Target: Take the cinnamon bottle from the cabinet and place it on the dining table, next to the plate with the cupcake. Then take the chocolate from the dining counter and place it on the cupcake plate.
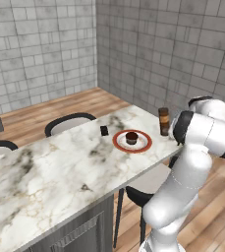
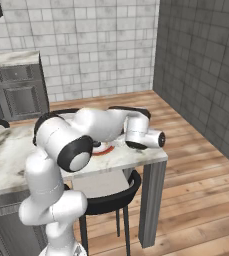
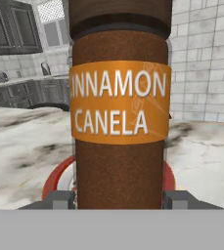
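A long dining table (image 1: 60, 172) of white marble with grey veins runs across a tiled kitchen corner — grey brick-pattern walls behind it, warm wooden floor (image 1: 60, 110) below. Black-backed chairs (image 1: 69, 120) are tucked along its far edge, and another chair (image 2: 108, 192) sits under the near end beside the table leg. In the right base view a second marble counter with grey drawers (image 2: 16, 87) stands against the back wall, at about ten o'clock.

At the table's far end lies the red-rimmed plate (image 1: 132, 141), the small dark cupcake (image 1: 131, 138) on its white centre. The chocolate (image 1: 104, 130), a tiny black block, rests on the marble just beside the plate at its ten o'clock. The cinnamon bottle (image 1: 163, 121) stands upright at the plate's two o'clock, near the table's edge.

The robot's white arm bends over that corner and hides part of the plate in the right base view. In the hand view the gripper (image 3: 119, 200) pinches the bottle (image 3: 119, 107) low on its brown body, a finger (image 3: 59, 199) on each side — the orange label reads "CANELA", and the plate's red rim (image 3: 55, 178) curves behind it.
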